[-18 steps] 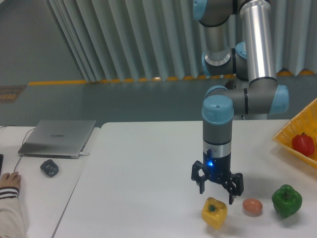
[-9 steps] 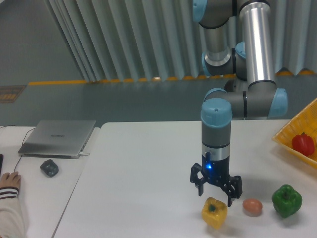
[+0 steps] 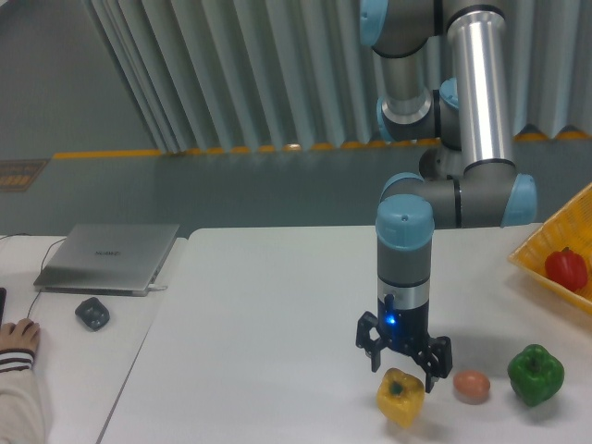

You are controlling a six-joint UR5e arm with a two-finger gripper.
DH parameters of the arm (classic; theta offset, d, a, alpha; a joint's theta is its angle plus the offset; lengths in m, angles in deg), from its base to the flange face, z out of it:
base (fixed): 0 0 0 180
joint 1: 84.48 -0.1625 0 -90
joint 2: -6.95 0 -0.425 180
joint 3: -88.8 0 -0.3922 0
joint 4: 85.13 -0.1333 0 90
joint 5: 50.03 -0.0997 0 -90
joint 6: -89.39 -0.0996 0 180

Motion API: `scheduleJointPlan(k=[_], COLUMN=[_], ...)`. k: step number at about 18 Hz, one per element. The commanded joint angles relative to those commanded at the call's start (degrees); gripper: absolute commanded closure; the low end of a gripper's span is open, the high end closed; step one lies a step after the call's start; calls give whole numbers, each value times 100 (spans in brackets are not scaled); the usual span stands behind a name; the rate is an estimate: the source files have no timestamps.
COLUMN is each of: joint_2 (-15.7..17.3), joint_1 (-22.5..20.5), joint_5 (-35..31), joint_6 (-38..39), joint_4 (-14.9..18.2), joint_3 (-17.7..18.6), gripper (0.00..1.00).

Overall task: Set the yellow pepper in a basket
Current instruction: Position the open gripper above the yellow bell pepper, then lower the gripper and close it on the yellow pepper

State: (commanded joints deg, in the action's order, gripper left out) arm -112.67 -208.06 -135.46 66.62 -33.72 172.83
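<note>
Dropping lower than a second ago, the gripper (image 3: 403,363) now has its spread jaws just above the yellow pepper (image 3: 400,397), not yet around it. Pepper hasn't moved: near the table's (image 3: 259,314) front edge, beside a small orange-pink fruit (image 3: 472,386) and green pepper (image 3: 536,375). Basket (image 3: 546,250) at far right, holding a red pepper (image 3: 566,269). Grasp looks next; lift and carry remain.
</note>
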Motion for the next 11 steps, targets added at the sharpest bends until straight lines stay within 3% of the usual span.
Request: scheduleJointPlan(k=[11], joint_2=[-79], joint_1=[35], joint_5=[-9], joint_6=[35], joint_4=[-9], joint_3=[-62], gripper=[0])
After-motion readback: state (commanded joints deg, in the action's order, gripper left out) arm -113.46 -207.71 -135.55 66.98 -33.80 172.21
